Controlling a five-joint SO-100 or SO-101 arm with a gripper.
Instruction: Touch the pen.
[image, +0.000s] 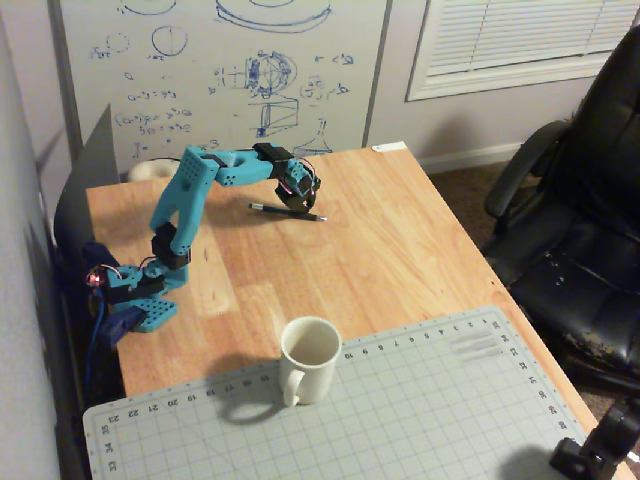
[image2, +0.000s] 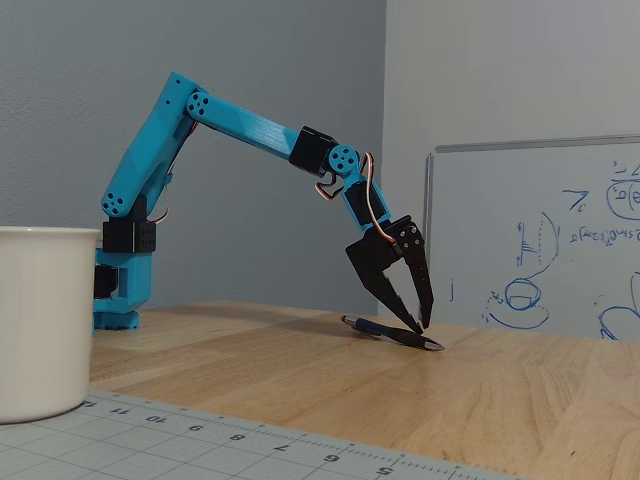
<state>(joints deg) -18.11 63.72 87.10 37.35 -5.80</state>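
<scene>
The pen (image: 288, 211) is thin and dark with a silvery tip, and lies flat on the wooden table (image: 400, 240) at the back middle. It also shows in another fixed view (image2: 385, 331). My blue arm reaches out from its base (image: 140, 300) at the left. My gripper (image: 303, 203) points down near the pen's tip end. In the side-on fixed view my gripper (image2: 418, 325) has its black fingertips (image2: 424, 310) drawn together, holding nothing. The tips sit right at the top of the pen, near its tip end. I cannot tell whether they touch it or hover just above.
A white mug (image: 308, 358) stands on the edge of a grey cutting mat (image: 400, 410) at the table's front. It also shows at the left of the side-on fixed view (image2: 40, 320). A black office chair (image: 580, 230) stands to the right. A whiteboard (image: 230, 70) is behind the table.
</scene>
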